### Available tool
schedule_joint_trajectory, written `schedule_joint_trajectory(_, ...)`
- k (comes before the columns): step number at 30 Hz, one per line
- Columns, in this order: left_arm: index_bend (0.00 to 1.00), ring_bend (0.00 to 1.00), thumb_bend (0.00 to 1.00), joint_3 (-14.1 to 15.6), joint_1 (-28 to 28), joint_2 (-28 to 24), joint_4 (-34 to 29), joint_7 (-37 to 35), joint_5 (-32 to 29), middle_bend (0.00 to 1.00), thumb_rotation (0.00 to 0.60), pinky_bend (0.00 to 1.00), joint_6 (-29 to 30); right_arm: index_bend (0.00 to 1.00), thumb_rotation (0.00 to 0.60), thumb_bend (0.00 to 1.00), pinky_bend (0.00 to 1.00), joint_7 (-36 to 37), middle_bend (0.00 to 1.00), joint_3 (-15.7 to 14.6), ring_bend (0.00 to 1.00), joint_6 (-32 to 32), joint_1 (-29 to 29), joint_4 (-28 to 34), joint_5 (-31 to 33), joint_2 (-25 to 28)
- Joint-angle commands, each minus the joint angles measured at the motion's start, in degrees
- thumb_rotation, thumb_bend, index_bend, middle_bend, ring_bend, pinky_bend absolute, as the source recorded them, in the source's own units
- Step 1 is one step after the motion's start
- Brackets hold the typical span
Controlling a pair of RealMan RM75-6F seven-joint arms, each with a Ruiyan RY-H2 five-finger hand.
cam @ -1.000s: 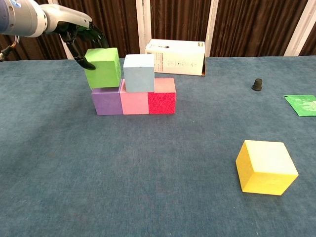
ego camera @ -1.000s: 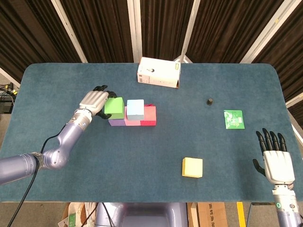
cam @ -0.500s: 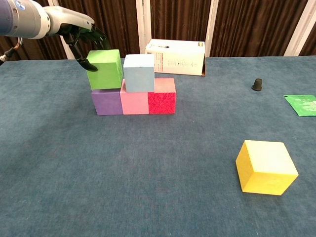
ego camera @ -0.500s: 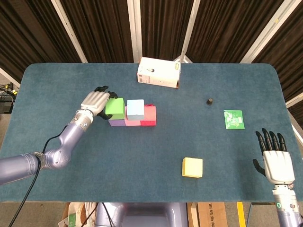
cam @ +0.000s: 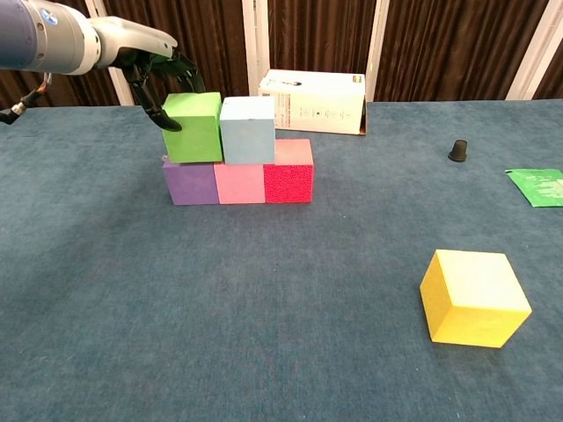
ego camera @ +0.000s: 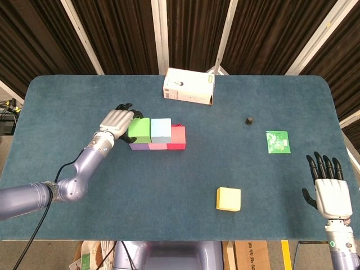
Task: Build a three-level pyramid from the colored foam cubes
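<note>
A row of purple [cam: 190, 183], pink [cam: 240, 184] and red [cam: 288, 171] cubes stands on the table. On it sit a green cube [cam: 193, 127] [ego camera: 139, 130] and a light blue cube [cam: 247, 130] [ego camera: 161, 130], side by side and touching. My left hand [cam: 151, 63] [ego camera: 116, 121] grips the green cube from its left and top. A yellow cube [cam: 473, 297] [ego camera: 228, 199] lies alone at the front right. My right hand [ego camera: 329, 189] hovers open near the table's front right corner, fingers spread, holding nothing.
A white cardboard box [ego camera: 188, 86] lies at the back behind the stack. A small black knob [ego camera: 248, 120] and a green packet [ego camera: 277, 141] sit on the right side of the blue table [ego camera: 169, 185].
My left hand has shifted the green cube to the right and down, so it now sits squarely on the bottom row against the light blue cube. The right hand barely moved.
</note>
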State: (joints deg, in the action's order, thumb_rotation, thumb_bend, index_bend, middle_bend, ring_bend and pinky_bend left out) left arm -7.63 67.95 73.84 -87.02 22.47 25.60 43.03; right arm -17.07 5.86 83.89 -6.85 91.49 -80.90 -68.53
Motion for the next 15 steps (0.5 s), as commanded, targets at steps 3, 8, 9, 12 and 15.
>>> schedule_joint_trajectory(3, 0.30, 0.00, 0.42, -0.06, 0.12, 0.35, 0.17, 0.24, -0.13, 0.22, 0.600, 0.00, 0.35, 0.05, 0.600, 0.32, 0.00, 0.01, 0.01, 0.05, 0.00, -0.11, -0.05, -0.08, 0.11, -0.06)
schedule_joint_trajectory(8, 0.30, 0.00, 0.42, -0.18, 0.13, 0.56, 0.32, 0.41, -0.27, 0.21, 0.600, 0.00, 0.65, 0.05, 0.600, 0.32, 0.00, -0.06, 0.01, 0.06, 0.00, -0.26, -0.09, -0.13, 0.25, -0.10)
schedule_joint_trajectory(9, 0.30, 0.00, 0.42, -0.22, 0.13, 0.60, 0.36, 0.42, -0.28, 0.21, 0.600, 0.00, 0.68, 0.05, 0.600, 0.32, 0.00, -0.09, 0.01, 0.07, 0.00, -0.27, -0.10, -0.13, 0.27, -0.11)
schedule_joint_trajectory(12, 0.29, 0.00, 0.42, -0.30, 0.14, 0.69, 0.43, 0.49, -0.38, 0.21, 0.600, 0.00, 0.81, 0.05, 0.600, 0.32, 0.00, -0.15, 0.01, 0.06, 0.00, -0.22, -0.07, -0.07, 0.29, -0.10)
schedule_joint_trajectory(15, 0.29, 0.00, 0.41, -0.37, 0.14, 0.80, 0.53, 0.58, -0.47, 0.21, 0.600, 0.00, 0.90, 0.05, 0.600, 0.32, 0.00, -0.25, 0.01, 0.09, 0.00, -0.24, -0.07, -0.02, 0.40, -0.12)
